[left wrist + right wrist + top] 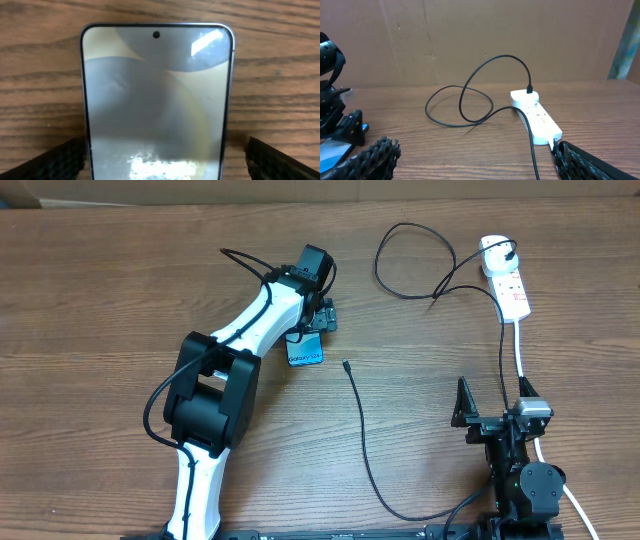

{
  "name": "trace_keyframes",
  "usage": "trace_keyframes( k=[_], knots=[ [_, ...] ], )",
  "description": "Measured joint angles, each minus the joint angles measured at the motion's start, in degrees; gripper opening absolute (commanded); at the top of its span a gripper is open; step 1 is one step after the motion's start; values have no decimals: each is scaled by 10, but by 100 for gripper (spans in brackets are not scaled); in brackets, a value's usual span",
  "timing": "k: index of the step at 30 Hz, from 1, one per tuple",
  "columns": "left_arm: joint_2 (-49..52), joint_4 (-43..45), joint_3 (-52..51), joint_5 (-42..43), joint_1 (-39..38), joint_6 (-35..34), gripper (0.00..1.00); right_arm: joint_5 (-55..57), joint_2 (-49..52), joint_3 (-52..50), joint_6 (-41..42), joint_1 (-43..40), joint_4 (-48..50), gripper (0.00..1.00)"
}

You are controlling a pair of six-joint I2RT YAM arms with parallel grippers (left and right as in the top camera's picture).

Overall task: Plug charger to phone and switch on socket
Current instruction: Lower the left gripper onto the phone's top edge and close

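Straddles the phone (306, 350) with the left claw (320, 318) wide open and empty, holds the right claw (492, 405) equally open and empty well short of the socket (505, 280), leaves the charger tip (345, 364) loose on the counter (100, 300) near the phone, neither phone plugged in nor socket switched on yet.

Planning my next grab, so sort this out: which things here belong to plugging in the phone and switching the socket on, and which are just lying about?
For the job: phone, framed by the open left gripper; charger, plug tip lying free; socket, charger's other end plugged in.
Just there: thick white cord; cardboard wall.
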Motion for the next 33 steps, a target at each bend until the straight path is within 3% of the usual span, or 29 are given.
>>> trace_keyframes(
  k=[6,9,10,23,33],
  knots=[
    [0,-1,0,2,0,0,99,0,0,0,0,0,0,100],
    [0,-2,0,3,0,0,77,0,0,0,0,0,0,100],
    [0,-7,0,3,0,3,76,0,0,0,0,0,0,100],
    [-1,-10,0,9,1,6,80,0,0,0,0,0,0,100],
    [-3,-14,0,22,3,7,72,0,0,0,0,0,0,100]
  ],
)
